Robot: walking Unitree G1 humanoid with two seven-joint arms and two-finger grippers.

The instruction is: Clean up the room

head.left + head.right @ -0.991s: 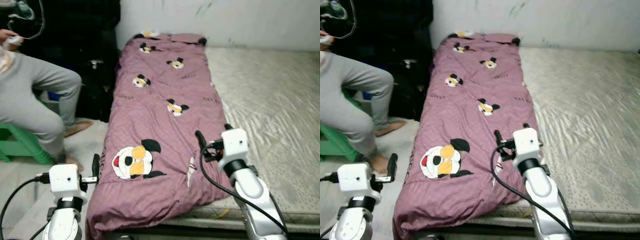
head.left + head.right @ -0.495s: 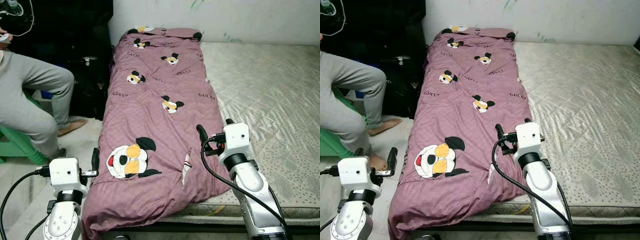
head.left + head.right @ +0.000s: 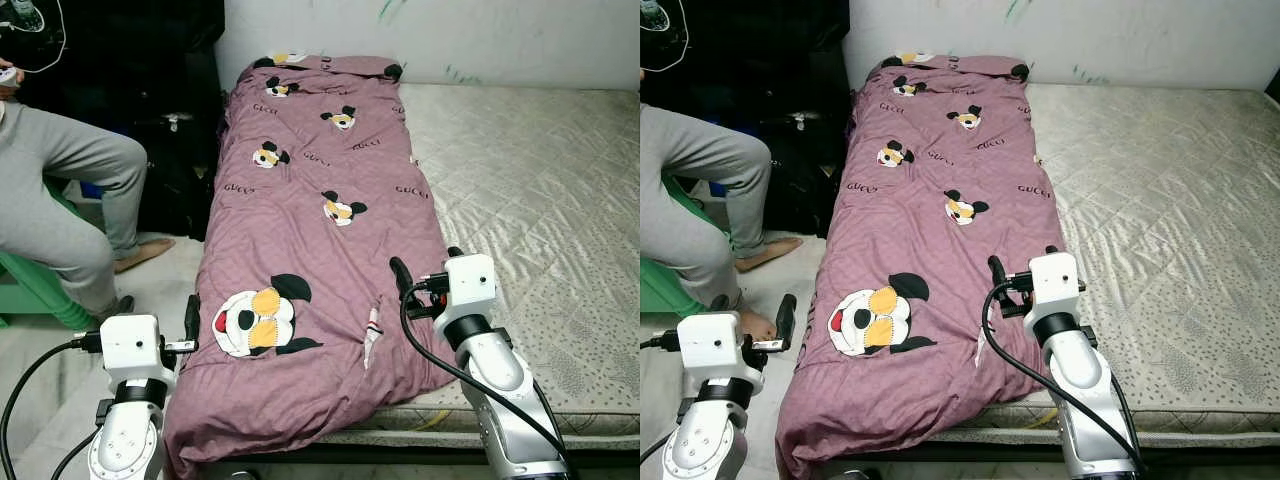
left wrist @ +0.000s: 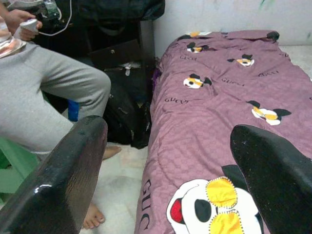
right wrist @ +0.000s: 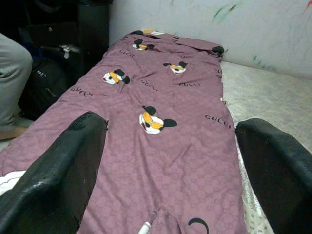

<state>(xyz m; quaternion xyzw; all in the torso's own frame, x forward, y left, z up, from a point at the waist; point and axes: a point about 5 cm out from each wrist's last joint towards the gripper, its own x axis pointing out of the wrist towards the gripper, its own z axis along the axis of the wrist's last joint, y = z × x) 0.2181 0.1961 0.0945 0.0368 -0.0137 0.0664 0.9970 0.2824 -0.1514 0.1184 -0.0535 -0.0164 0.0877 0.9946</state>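
Your quilt [image 3: 320, 250] lies folded lengthwise along the mattress's [image 3: 540, 200] left side, its left edge overhanging. It's soft, bulky, likely slippery: pinch a corner fold. Left gripper [image 4: 170, 185] and right gripper [image 5: 170, 170] both gape wide, empty

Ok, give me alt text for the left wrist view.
A purple quilt with cartoon mouse prints lies along a bed, seen between the left gripper's two open black fingers. Beside the bed sits a person in grey trousers.
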